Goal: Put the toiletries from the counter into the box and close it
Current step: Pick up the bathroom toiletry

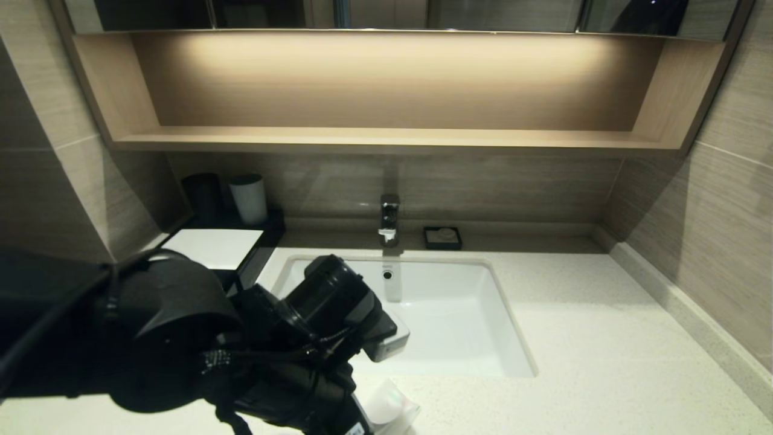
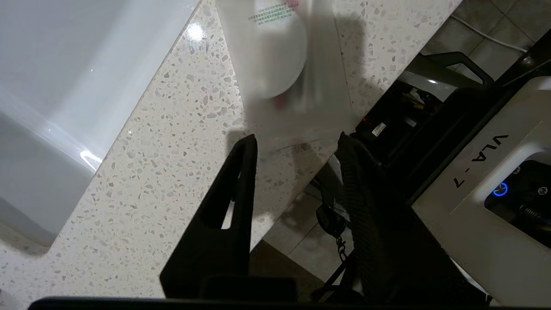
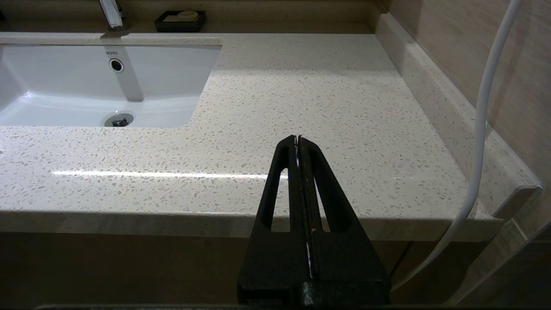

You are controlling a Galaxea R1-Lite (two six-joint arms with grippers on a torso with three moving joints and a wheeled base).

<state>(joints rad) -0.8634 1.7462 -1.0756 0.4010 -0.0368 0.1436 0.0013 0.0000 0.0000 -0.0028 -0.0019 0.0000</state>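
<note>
Small square frosted sachet w/ white disc (image 2: 275, 64) lying on speckled cream stone counter (image 2: 163, 181), left gripper (image 2: 297, 142) hovering beside it, fingers apart & empty; right gripper (image 3: 298, 140) sitting pressed closed, empty, at counter front.

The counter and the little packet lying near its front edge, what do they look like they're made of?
The counter looks like polished speckled stone or a stone composite: cream with small grey-brown chips and a glossy streak of reflected light. The packet appears to be thin frosted plastic film; the counter's speckles hardly show through it, and a white disc sits inside.
</note>
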